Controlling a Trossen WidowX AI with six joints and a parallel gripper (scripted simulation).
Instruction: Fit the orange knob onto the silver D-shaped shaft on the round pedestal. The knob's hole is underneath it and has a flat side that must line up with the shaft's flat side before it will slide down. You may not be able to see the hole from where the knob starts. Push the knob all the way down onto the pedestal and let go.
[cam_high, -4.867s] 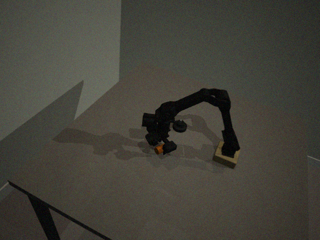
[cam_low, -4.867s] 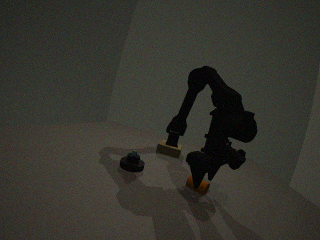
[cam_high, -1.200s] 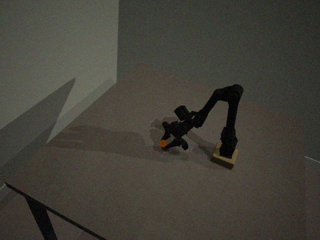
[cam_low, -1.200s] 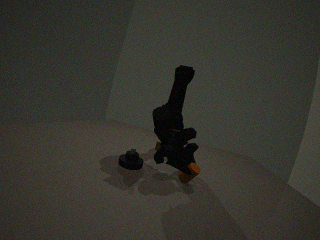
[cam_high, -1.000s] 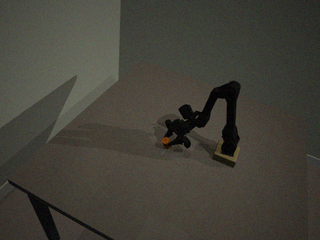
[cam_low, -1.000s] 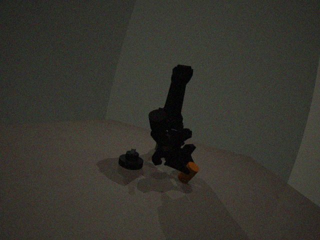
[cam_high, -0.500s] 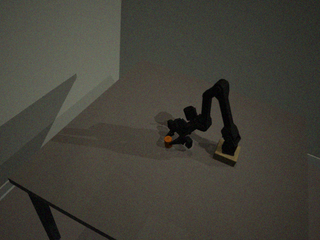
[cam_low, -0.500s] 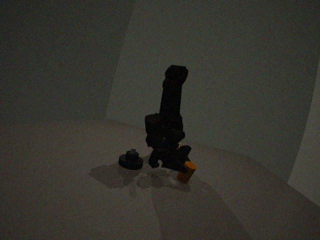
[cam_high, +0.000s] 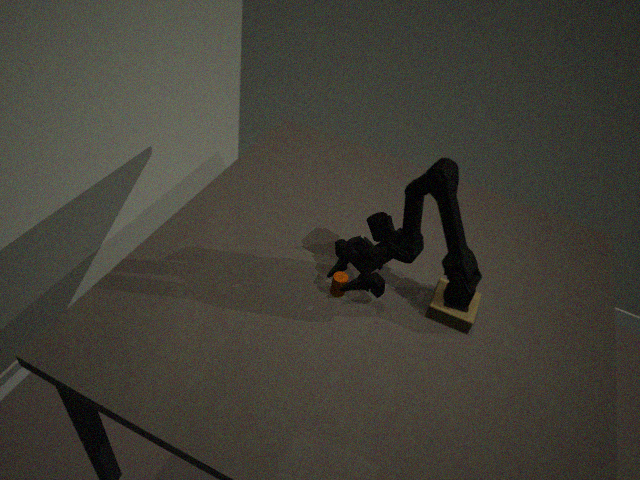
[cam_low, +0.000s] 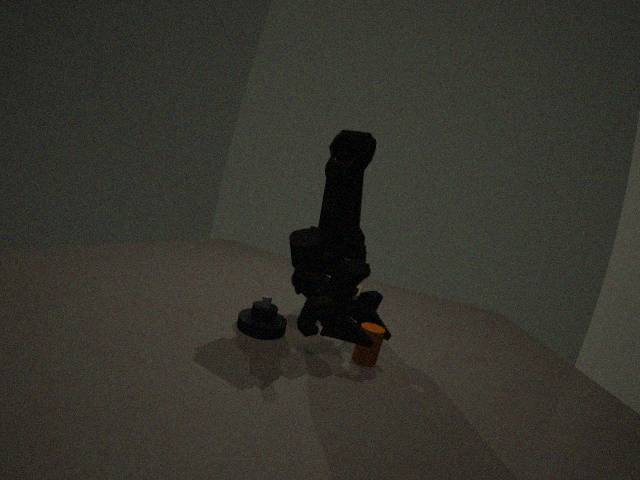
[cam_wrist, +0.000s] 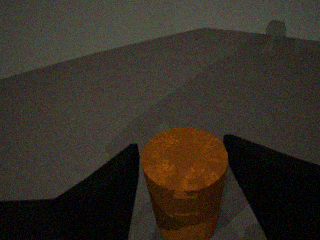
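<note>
I had the orange knob (cam_high: 338, 289) (cam_low: 366, 353) (cam_wrist: 185, 172) between the fingers of my end effector (cam_high: 336, 282) (cam_low: 378, 339) (cam_wrist: 180, 146), moderately wide, ungripped; knob upright, apart from pedestal (cam_low: 261, 326).

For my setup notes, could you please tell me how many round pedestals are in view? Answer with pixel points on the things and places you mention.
1. The round pedestal (cam_low: 248, 326) stands apart from the orange knob (cam_high: 340, 277) (cam_low: 366, 355) (cam_wrist: 185, 159) in the exterior view; the arm could be hiding others.
</note>
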